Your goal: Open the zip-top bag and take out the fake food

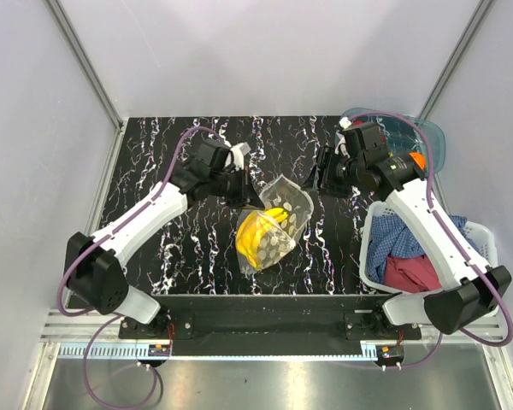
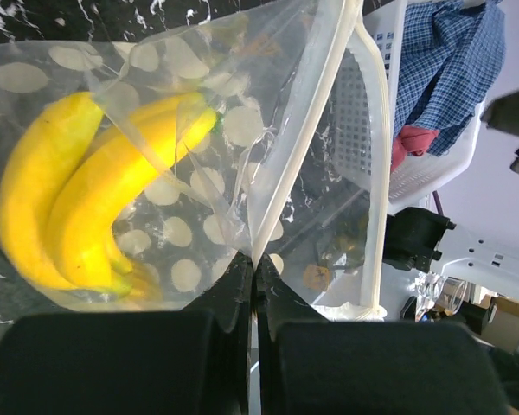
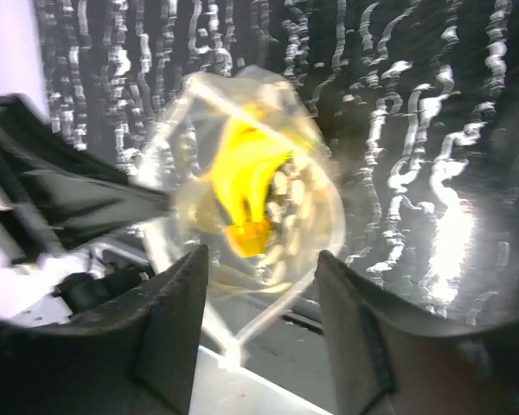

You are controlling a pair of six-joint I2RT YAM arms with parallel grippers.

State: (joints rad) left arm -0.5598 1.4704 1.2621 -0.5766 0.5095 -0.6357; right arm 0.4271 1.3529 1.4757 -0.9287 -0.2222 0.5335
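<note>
The zip-top bag (image 1: 278,224), clear with pale dots, hangs open-mouthed over the middle of the table. Yellow bananas (image 1: 258,232) lie inside it. My left gripper (image 1: 250,199) is shut on the bag's upper left edge. In the left wrist view the jaws (image 2: 255,264) pinch one white zip strip (image 2: 304,112), with the bananas (image 2: 78,203) behind the plastic. My right gripper (image 1: 313,181) is open and empty just right of the bag's top corner, apart from it. In the right wrist view its fingers (image 3: 169,320) frame the blurred bag (image 3: 316,216) and bananas (image 3: 242,173).
A white slatted basket (image 1: 487,241) with blue checked and red cloths stands at the right, also in the left wrist view (image 2: 363,112). A teal translucent tray (image 1: 432,141) sits at the back right with an orange fruit (image 1: 418,160) inside it. Walls enclose the table.
</note>
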